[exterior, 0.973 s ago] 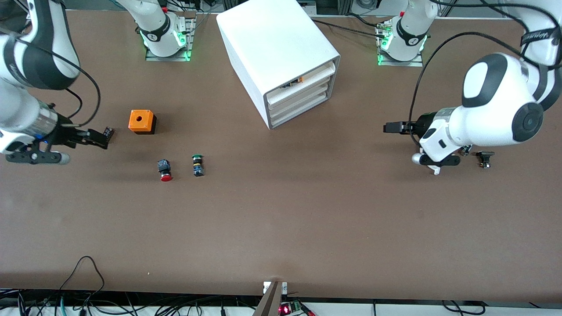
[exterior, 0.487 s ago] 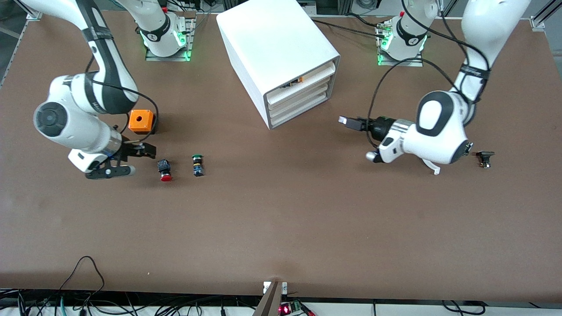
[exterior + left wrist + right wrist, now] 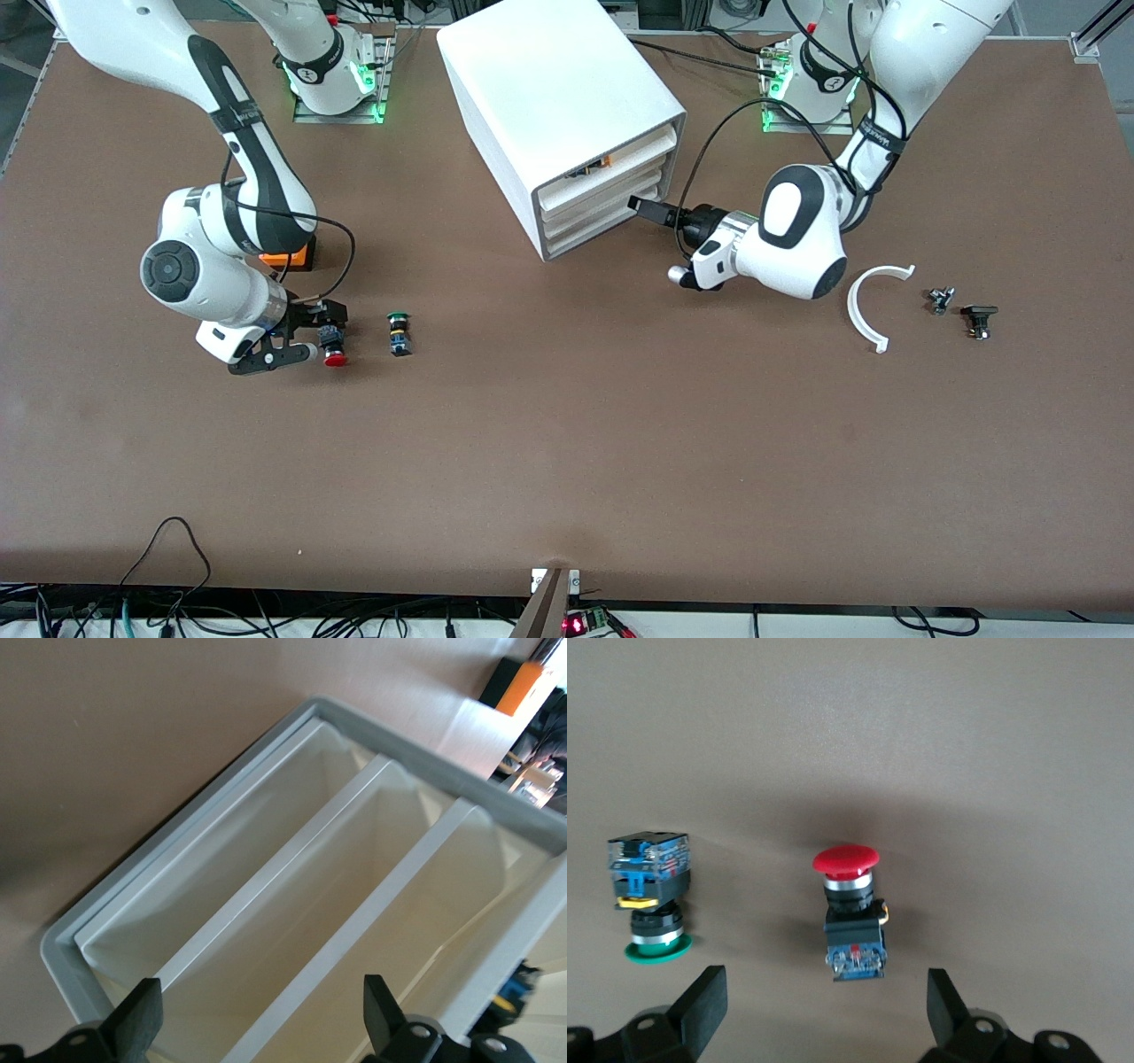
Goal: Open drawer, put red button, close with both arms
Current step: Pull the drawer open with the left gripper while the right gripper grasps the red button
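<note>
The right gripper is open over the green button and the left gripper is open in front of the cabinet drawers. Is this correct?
Not quite. The right wrist view shows the open right gripper lined up over the red button; the green button lies beside it. The left gripper is indeed open before the cabinet drawers.

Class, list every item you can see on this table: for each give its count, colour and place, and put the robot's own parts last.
cabinet: one, white, three drawers, between the arm bases.
drawer: one of three alike, white, shut, at the left gripper.
red button: one, red cap, lying beside the right gripper.
green button: one, green cap, beside the red button, toward the left arm's end.
orange box: one, orange, partly hidden by the right arm.
curved strip: one, white, toward the left arm's end.
small parts: two, dark, beside the strip.
left gripper: one, black, open, at the drawer fronts.
right gripper: one, black, open, at the red button.
</note>
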You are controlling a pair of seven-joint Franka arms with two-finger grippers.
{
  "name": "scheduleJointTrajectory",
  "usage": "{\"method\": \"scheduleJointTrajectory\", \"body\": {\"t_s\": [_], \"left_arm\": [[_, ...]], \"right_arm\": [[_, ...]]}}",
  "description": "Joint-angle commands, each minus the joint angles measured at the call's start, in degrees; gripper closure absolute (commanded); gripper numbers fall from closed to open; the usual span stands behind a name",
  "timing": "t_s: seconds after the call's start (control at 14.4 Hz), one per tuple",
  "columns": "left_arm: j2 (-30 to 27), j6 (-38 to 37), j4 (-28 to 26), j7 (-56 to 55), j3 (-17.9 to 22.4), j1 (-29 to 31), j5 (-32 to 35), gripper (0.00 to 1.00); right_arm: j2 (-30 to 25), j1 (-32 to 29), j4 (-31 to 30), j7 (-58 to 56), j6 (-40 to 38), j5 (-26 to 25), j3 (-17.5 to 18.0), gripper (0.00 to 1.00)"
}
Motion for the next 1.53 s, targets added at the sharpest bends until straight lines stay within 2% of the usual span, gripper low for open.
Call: {"method": "scheduleJointTrajectory", "body": {"t_s": [0.0,0.35,0.49,0.63,0.76,0.83,0.9,0.97,1.04,1.11,1.25,1.46], "left_arm": [[-0.2,0.7,-2.7,2.6,-1.0,0.4,-1.8,0.00],[-0.2,0.7,-5.3,4.3,-2.8,0.4,-3.4,0.02],[-0.2,0.7,-5.7,3.8,-3.1,0.4,-3.6,0.08],[-0.2,0.8,-5.9,3.6,-3.2,0.4,-5.1,0.17],[-0.2,0.9,-6.0,3.6,-4.2,0.4,-5.1,0.38],[-0.2,1.2,-6.0,3.7,-4.2,0.4,-5.1,0.58],[-0.2,1.2,-6.0,3.7,-4.2,0.4,-5.1,0.88],[-0.2,1.2,-5.9,3.6,-4.1,0.6,-4.9,1.00],[-0.3,1.2,-5.8,3.5,-4.0,1.3,-4.3,1.00],[-0.4,1.3,-5.6,3.5,-3.6,2.5,-4.1,1.00],[-1.2,2.0,-4.9,4.0,-2.0,6.3,-3.8,1.00],[-1.4,2.2,-0.9,4.0,-0.5,8.9,0.6,1.00]], "right_arm": [[0.9,-0.4,-1.1,-1.8,2.9,0.0,0.3,0.00],[3.8,-0.9,-1.8,-3.2,6.3,0.0,0.2,0.00],[5.0,-1.1,-1.8,-3.2,7.6,0.0,0.1,0.00],[5.9,-1.3,-1.8,-3.2,8.4,0.0,0.0,0.00],[6.1,-1.4,-1.8,-3.2,8.5,0.0,0.0,0.03],[6.1,-1.4,-1.8,-3.3,8.3,0.0,0.0,0.15],[6.0,-1.4,-1.6,-3.7,8.1,0.0,0.0,0.36],[6.0,-1.4,-1.2,-4.1,8.2,-0.1,0.0,0.51],[5.9,-1.4,-1.0,-4.0,8.1,-0.1,0.0,0.64],[5.8,-1.4,-0.6,-4.1,7.9,-0.1,0.1,0.73],[5.9,-1.4,-0.2,-4.1,7.9,0.0,0.2,0.79],[5.3,-1.4,1.4,-4.2,7.9,0.0,0.2,0.80]]}}
